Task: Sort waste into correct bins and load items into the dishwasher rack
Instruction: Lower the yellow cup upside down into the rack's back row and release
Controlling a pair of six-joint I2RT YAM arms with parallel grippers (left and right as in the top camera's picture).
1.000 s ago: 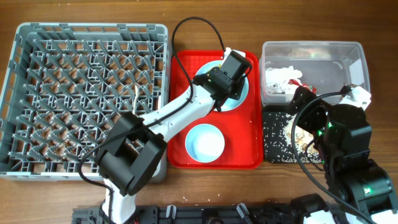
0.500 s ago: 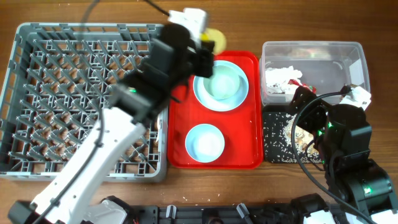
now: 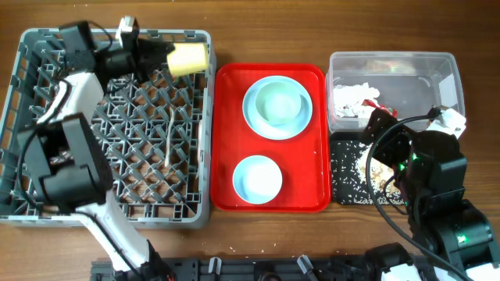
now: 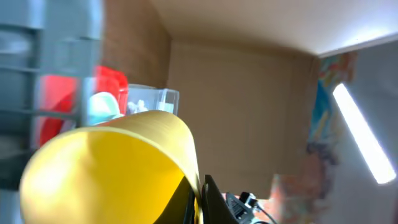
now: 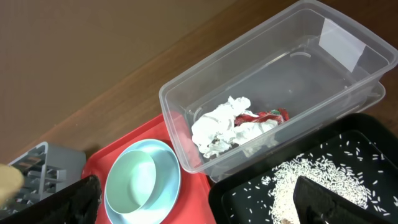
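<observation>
Overhead: held yellow cup (image 3: 187, 58) sideways over rack's (image 3: 47, 195) far right corner.
Clamped tight in closed left gripper (image 3: 160, 57); likely needed lowering between pegs (image 3: 141, 117) next.

Left gripper (image 3: 166, 57) grips the yellow cup (image 3: 188, 58) above the rack (image 3: 141, 156) (2 bowls (image 3: 258, 178) on the red tray (image 3: 309, 187)).

The yellow cup (image 4: 106, 168) was blurred in the left wrist view and cut off by the bottom edge. The white utensil (image 3: 171, 136) in the dishwasher rack (image 3: 205, 117) was too small to tell spoon from fork.
</observation>
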